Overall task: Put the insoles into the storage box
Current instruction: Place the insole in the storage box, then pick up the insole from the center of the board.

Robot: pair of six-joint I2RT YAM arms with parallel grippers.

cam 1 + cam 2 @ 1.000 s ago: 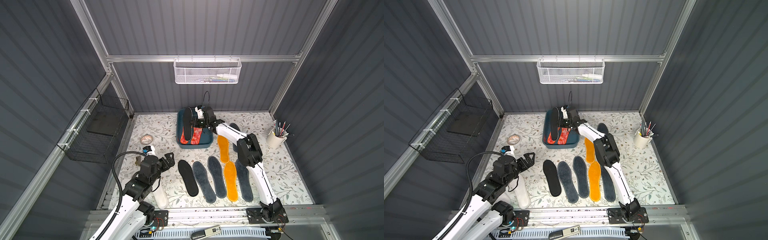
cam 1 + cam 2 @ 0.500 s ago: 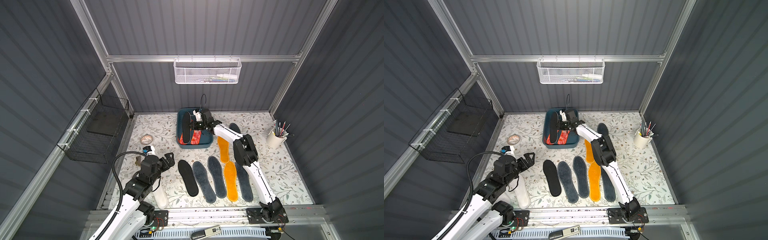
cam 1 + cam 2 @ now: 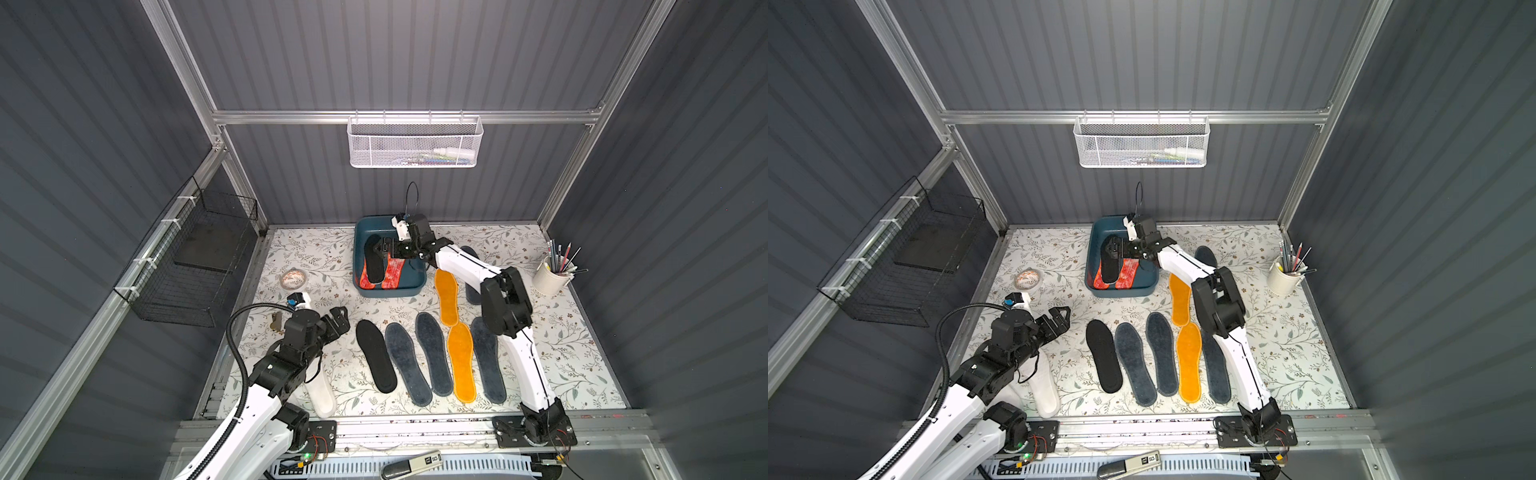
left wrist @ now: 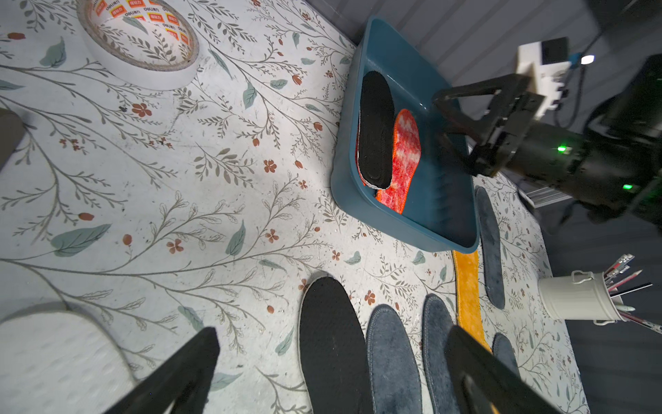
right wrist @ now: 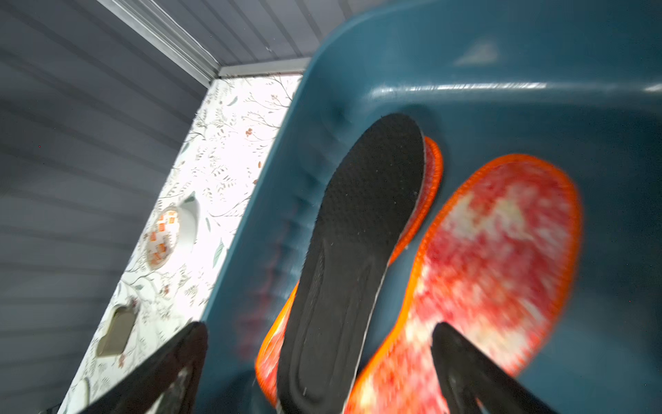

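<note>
The teal storage box [image 3: 390,292] [image 3: 1121,291] stands at the back of the table. In it a black insole [image 3: 374,259] [image 5: 358,233] lies loose on one of two red-orange insoles [image 3: 394,272] [image 5: 494,243]. My right gripper [image 3: 384,248] [image 5: 320,328] hangs open over the box, jaws wide on either side of the black insole without touching it. On the table in front lie a black insole [image 3: 376,357], several grey-blue insoles [image 3: 407,365] and two orange-yellow insoles [image 3: 461,361]. A white insole [image 3: 320,390] lies under my left arm. My left gripper [image 3: 338,319] [image 4: 332,333] is open and empty.
A tape roll [image 3: 293,277] lies left of the box and a white pen cup [image 3: 550,279] stands at the right. A black wire basket [image 3: 195,257] hangs on the left wall, a white mesh basket [image 3: 415,143] on the back wall.
My right gripper has opened and let go of the black insole, which went from being held to lying in the box. The left arm has not moved.
</note>
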